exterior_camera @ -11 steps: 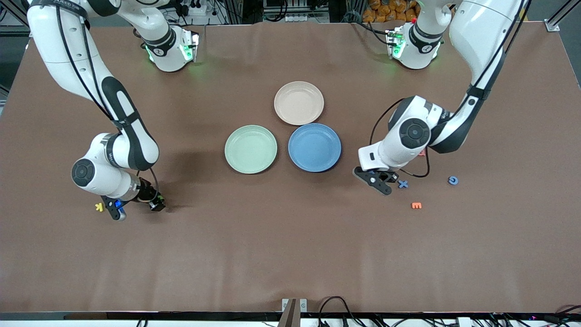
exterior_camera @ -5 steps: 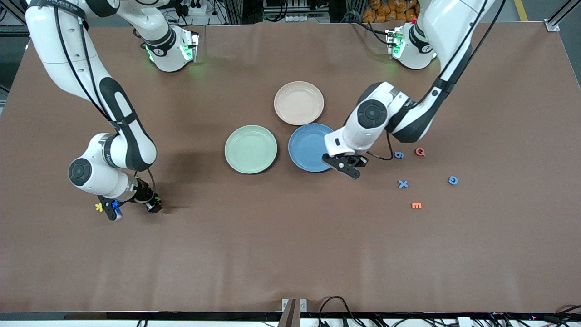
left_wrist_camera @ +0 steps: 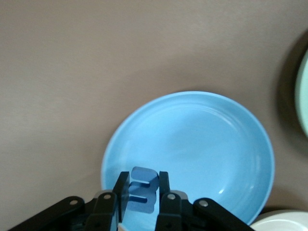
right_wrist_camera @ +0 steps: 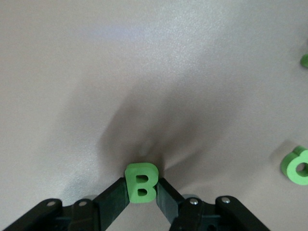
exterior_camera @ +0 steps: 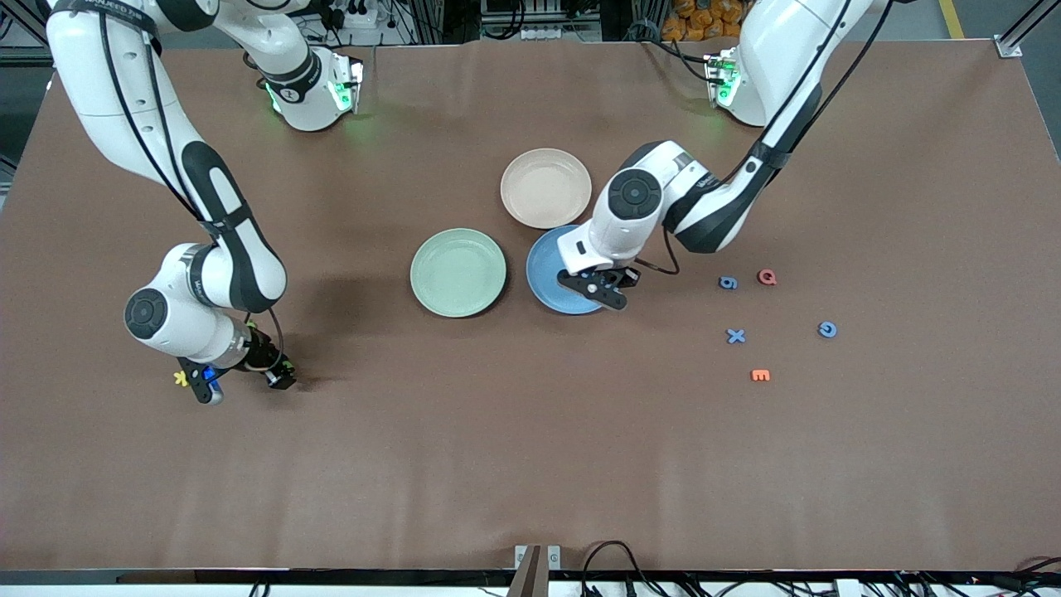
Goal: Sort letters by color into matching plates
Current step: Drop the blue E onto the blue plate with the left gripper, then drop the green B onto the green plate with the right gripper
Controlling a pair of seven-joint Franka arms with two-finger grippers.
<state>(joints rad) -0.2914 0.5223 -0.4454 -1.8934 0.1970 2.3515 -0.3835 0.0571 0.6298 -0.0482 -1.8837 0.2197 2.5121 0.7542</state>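
Overhead, the left gripper (exterior_camera: 598, 289) hung over the blue plate (exterior_camera: 548, 278), at its 4 o'clock rim, ready to drop; the green plate (exterior_camera: 457, 272) was bare. Left wrist: fingers clamped a blue letter (left_wrist_camera: 143, 189) above the plate. Right wrist: the right gripper (right_wrist_camera: 142, 190) pinched a green B (right_wrist_camera: 141, 182) low over the table, presumably for the green plate.

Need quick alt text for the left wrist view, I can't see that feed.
The left gripper is shut on a blue letter, held over the rim of the blue plate, which sits on the brown table. Edges of two other plates show at the frame's border.
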